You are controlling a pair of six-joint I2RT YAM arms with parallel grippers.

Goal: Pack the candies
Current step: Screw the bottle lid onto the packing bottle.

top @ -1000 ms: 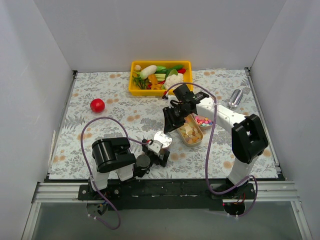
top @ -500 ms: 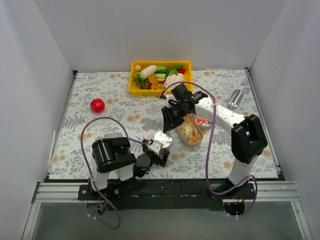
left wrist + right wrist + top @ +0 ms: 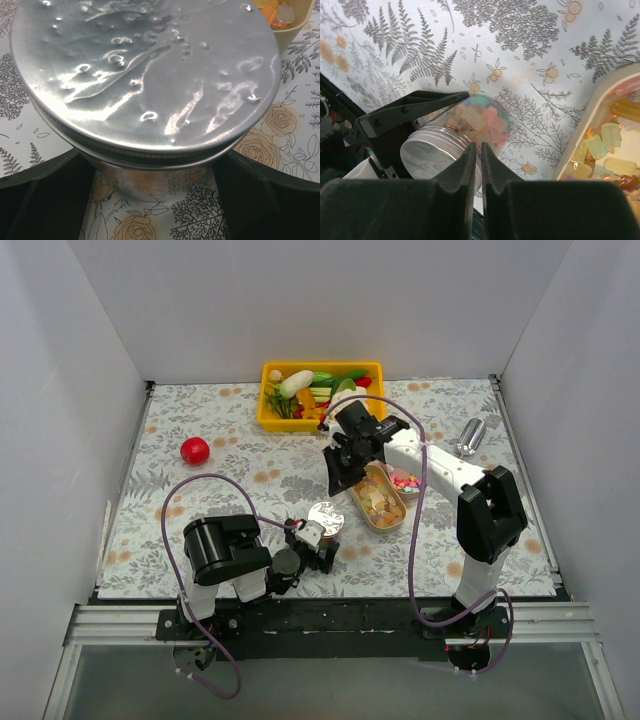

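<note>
A clear jar with a silver lid point(image 3: 325, 518) sits on the floral table between the fingers of my left gripper point(image 3: 322, 538), which is shut on it. The lid point(image 3: 145, 75) fills the left wrist view. In the right wrist view the jar point(image 3: 480, 120) holds pastel candies. My right gripper point(image 3: 337, 480) hovers above the jar, beside a tan oval dish point(image 3: 398, 522) of orange-tan candies point(image 3: 378, 500). Its jaws point(image 3: 475, 146) are pressed nearly together with nothing visible between them. A smaller dish of pastel candies point(image 3: 405, 481) lies just beyond.
A yellow bin point(image 3: 268, 423) of toy vegetables stands at the back centre, close behind my right arm. A red ball point(image 3: 195, 450) lies at the left. A silver can point(image 3: 470, 435) lies at the right. White walls enclose the table.
My right gripper has moved a little farther back and left, away from the tan dish toward the yellow bin. The left gripper and jar have not moved.
</note>
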